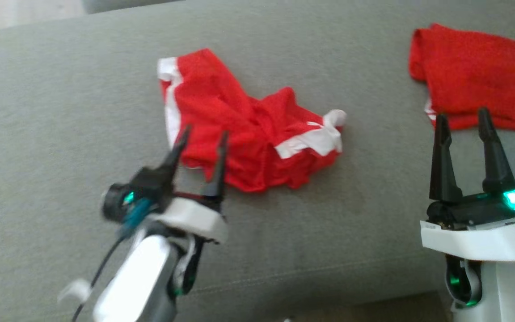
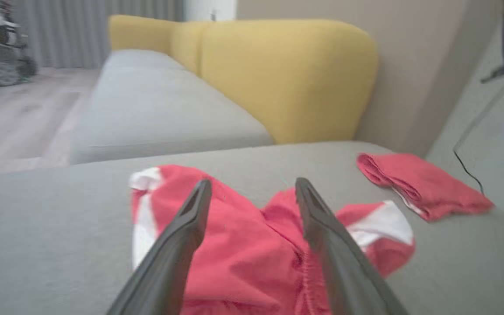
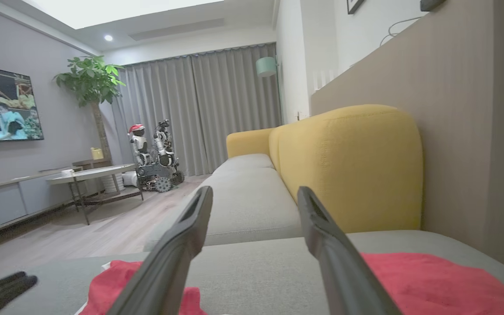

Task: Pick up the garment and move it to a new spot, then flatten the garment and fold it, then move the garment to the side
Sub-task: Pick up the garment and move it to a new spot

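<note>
The left gripper (image 1: 204, 133) hung splayed and empty over the crumpled garment (image 1: 257, 134) on the sofa (image 1: 61, 134). Flattening looked due next: pinch a hem, draw it outward.

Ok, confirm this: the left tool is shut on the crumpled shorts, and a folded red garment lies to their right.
No: the left tool is open, its jaws apart over the shorts, as the left wrist view shows. The folded red garment does lie to their right.
</note>
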Motion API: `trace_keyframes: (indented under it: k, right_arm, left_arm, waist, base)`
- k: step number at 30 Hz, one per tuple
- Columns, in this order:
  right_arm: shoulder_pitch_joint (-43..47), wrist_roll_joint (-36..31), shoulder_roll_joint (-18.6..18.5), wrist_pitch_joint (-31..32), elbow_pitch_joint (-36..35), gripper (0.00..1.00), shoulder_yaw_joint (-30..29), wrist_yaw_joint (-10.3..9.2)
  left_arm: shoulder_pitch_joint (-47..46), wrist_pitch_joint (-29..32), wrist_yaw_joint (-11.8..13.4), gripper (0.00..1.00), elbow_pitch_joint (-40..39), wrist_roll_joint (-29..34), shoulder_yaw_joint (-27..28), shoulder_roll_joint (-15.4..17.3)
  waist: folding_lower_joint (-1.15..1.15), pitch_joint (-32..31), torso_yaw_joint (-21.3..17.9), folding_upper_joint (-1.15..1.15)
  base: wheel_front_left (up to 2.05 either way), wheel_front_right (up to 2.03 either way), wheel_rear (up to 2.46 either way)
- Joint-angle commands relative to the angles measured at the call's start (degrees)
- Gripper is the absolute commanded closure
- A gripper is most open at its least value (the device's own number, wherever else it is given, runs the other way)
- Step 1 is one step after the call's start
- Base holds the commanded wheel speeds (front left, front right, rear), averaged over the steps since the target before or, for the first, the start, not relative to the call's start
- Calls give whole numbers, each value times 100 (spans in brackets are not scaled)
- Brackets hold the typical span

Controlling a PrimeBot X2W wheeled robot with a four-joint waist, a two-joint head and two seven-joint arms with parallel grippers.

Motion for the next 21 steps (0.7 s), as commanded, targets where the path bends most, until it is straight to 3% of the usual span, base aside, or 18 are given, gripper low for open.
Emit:
trace_keyframes:
  k: [1,3,5,12,21]
  right_arm:
    - [-7,41,21,-24,-161,0,89,25]
    - [81,27,22,-24,-128,0,0,25]
    - [153,-31,22,-24,-108,0,-40,25]
    - [642,-139,22,-24,-182,0,-355,25]
    - [1286,-131,22,-24,-81,0,-510,25]
  left_arm:
    - [182,-69,189,0,-650,43,537,50]
    - [749,-70,444,0,-1406,368,1066,27]
    - [1111,-70,524,0,-1767,539,1346,-18]
    - [1931,-70,707,0,-2401,1292,1588,-116]
    - [2502,-71,537,0,-2127,1453,1569,-212]
  waist:
    - [0,-191,367,0]
    - [0,-299,592,0]
    - [0,-363,711,0]
    - [0,-683,1050,0]
    - [0,-934,1362,0]
  base:
    - [0,0,0]
    - [0,0,0]
    - [0,0,0]
    - [0,0,0]
    - [0,0,0]
